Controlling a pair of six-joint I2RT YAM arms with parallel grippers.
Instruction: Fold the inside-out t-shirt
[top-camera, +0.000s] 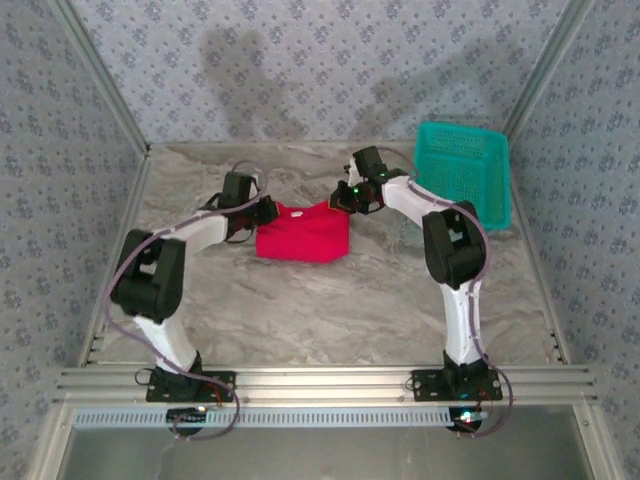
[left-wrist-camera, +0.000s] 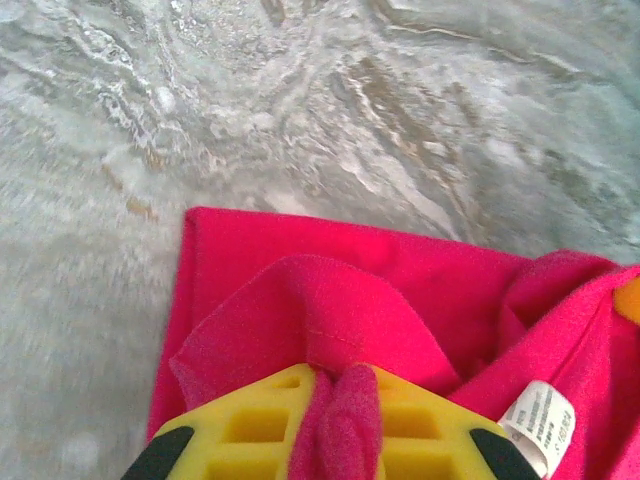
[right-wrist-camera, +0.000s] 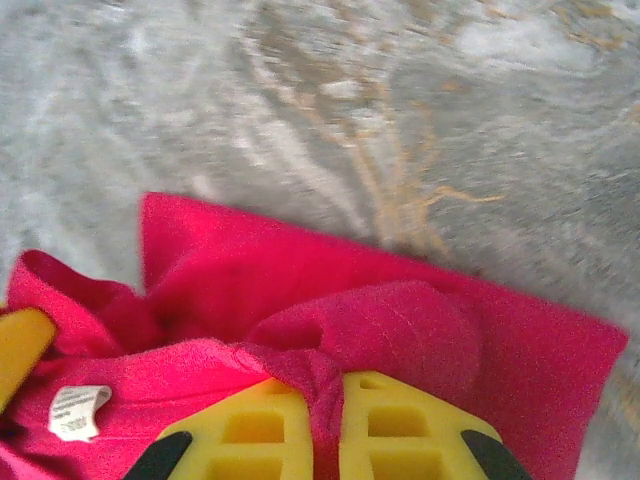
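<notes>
**Item 1: inside-out t-shirt** (top-camera: 303, 235). Bright red soft cloth, bunched into a rough rectangle. It lies on the desk (top-camera: 330, 310) at the centre of the top view, just above the middle, between the two arms' wrists. In the left wrist view the cloth (left-wrist-camera: 400, 280) fills the lower half of the frame, with a straight edge toward the upper left. In the right wrist view the cloth (right-wrist-camera: 300, 270) likewise fills the lower half.

**Item 2: white tag** (left-wrist-camera: 540, 420). Small and printed, sewn to the shirt. It sits at the lower right of the left wrist view and at the lower left of the right wrist view (right-wrist-camera: 78, 410).

**Item 3: left jaws.** At the shirt's upper-left corner in the top view. Clenched on a raised fold of red cloth, which is pinched between the yellow fingers (left-wrist-camera: 240, 430) at bottom centre.

**Item 4: right jaws.** At the shirt's upper-right corner in the top view. Clenched on a ridge of red cloth between the yellow fingers (right-wrist-camera: 400, 425) at bottom centre.

**Item 5: basket** (top-camera: 465, 165). Teal plastic mesh, standing on the desk at the upper right of the top view, well apart from the shirt.

**Item 6: desk.** Grey marbled surface, blurred in both wrist views.
</notes>
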